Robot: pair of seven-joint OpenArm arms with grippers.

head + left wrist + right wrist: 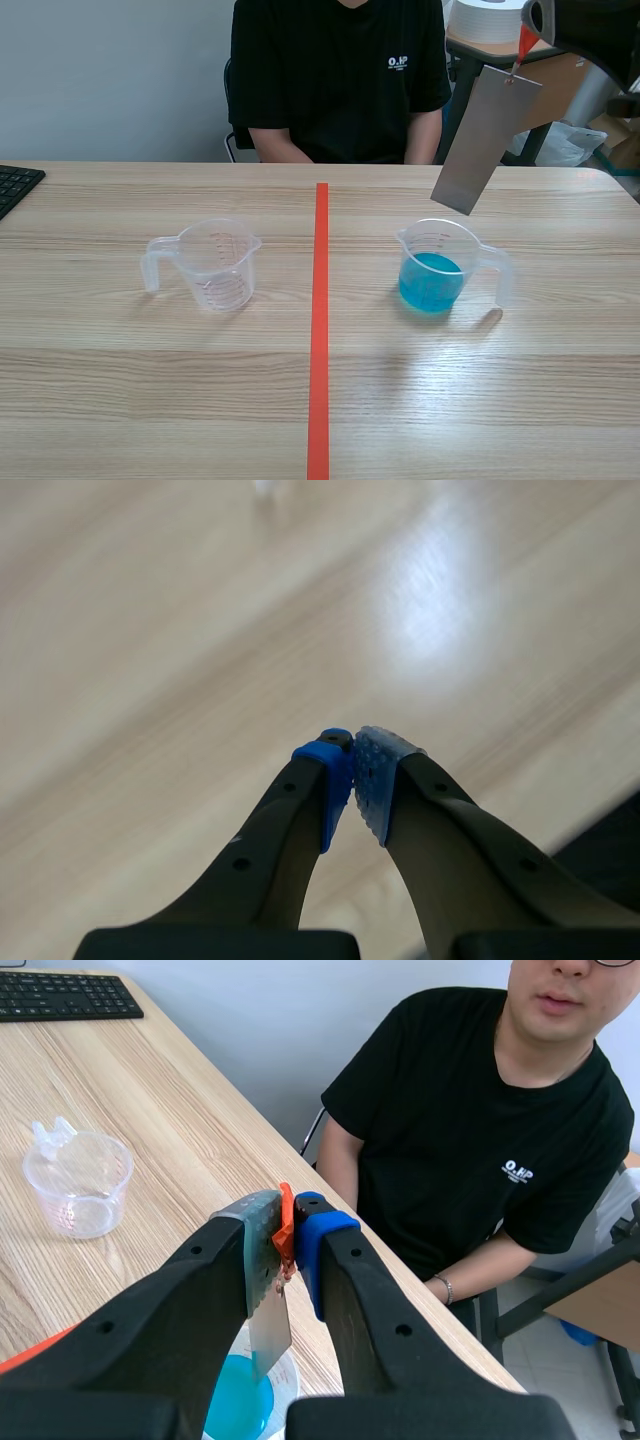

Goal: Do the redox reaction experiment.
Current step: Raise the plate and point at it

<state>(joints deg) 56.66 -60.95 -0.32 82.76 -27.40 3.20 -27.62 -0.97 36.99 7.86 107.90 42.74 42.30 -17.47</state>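
Observation:
A grey metal strip (pixel 480 140) with an orange-red tab at its top hangs tilted in the air above the right measuring cup (pixel 437 267), which holds blue liquid. My right gripper (pixel 527 35) is shut on the strip's tab, high at the scene's upper right. In the right wrist view the strip (pixel 268 1315) runs down between the fingers toward the blue liquid (pixel 240 1400). An empty clear measuring cup (pixel 212 263) stands left of the red tape line; the right wrist view also shows this empty cup (pixel 78 1180). My left gripper (pixel 352 780) is shut on nothing over bare table.
A person in a black shirt (pixel 335 80) sits across the table. A black keyboard (pixel 15 185) lies at the table's left edge. A cardboard box and a bag stand behind the table at the right.

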